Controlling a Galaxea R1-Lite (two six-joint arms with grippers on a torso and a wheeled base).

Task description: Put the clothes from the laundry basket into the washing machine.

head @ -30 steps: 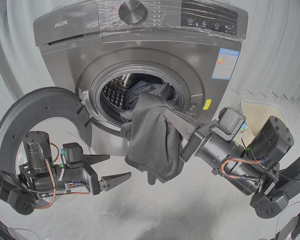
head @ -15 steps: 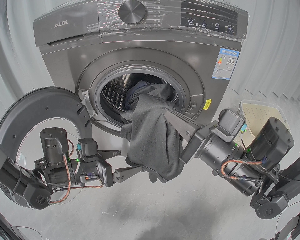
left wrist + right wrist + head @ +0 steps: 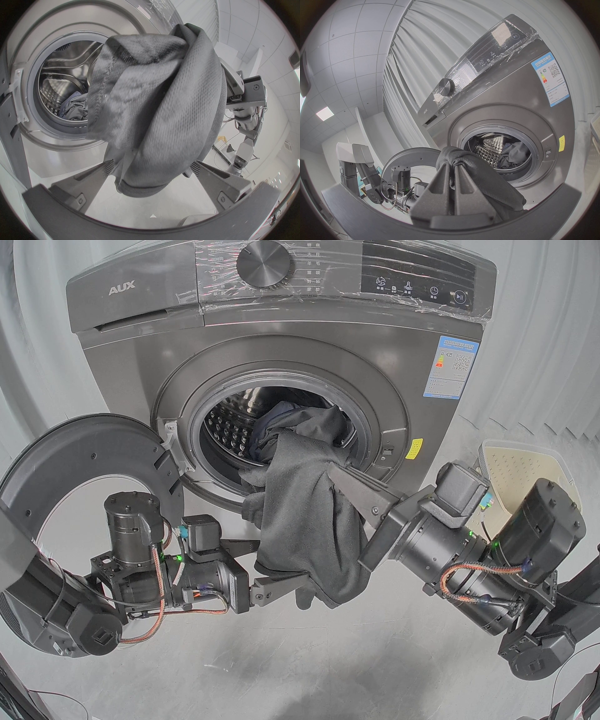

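Note:
A dark grey garment (image 3: pixel 306 521) hangs in front of the open drum of the washing machine (image 3: pixel 156 365). My right gripper (image 3: pixel 340 470) is shut on the garment's upper fold, seen close in the right wrist view (image 3: pixel 453 170). My left gripper (image 3: pixel 281 562) is open lower down, its fingers on either side of the garment's (image 3: pixel 162 106) bottom hem. In the left wrist view the hem hangs between the two spread fingers (image 3: pixel 93 176). More dark clothes (image 3: pixel 281 418) lie inside the drum, with part of the grey garment draped over its rim.
The round door (image 3: pixel 81 452) stands swung open on the left, behind my left arm. A cream perforated laundry basket (image 3: pixel 522 471) sits on the floor at the right, behind my right arm. Bare grey floor (image 3: pixel 312 652) lies in front of the machine.
My left arm has moved right, bringing its open fingers from clear of the garment to either side of its hem. The right gripper has held the garment almost still.

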